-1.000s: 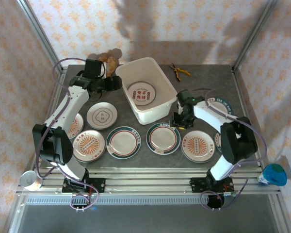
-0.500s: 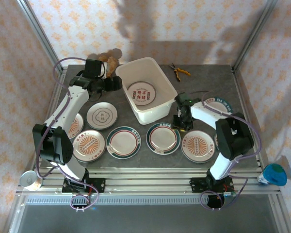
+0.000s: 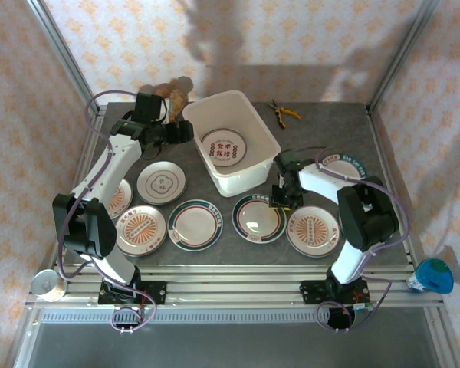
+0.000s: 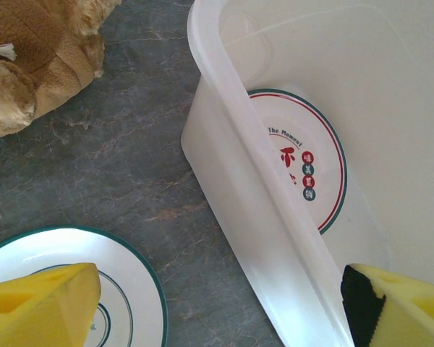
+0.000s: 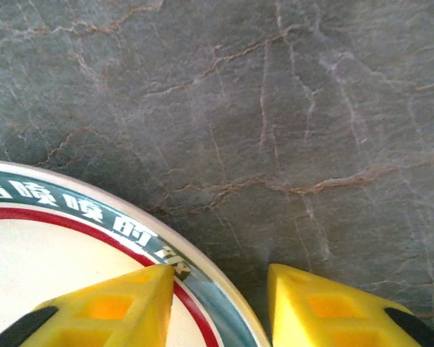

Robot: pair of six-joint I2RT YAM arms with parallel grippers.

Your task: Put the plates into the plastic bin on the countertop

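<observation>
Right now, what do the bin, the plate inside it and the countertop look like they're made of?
Plastic bin: milky white plastic, smooth, with a rolled rim. Plate inside it: glossy white with printed lettering, ceramic or melamine, I cannot tell which. Countertop: dark grey, veined and matt, stone or a stone-look laminate.

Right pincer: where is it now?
The right pincer sits right of centre in the top view, straddling the rim of a plate beside the bin's near corner.
</observation>
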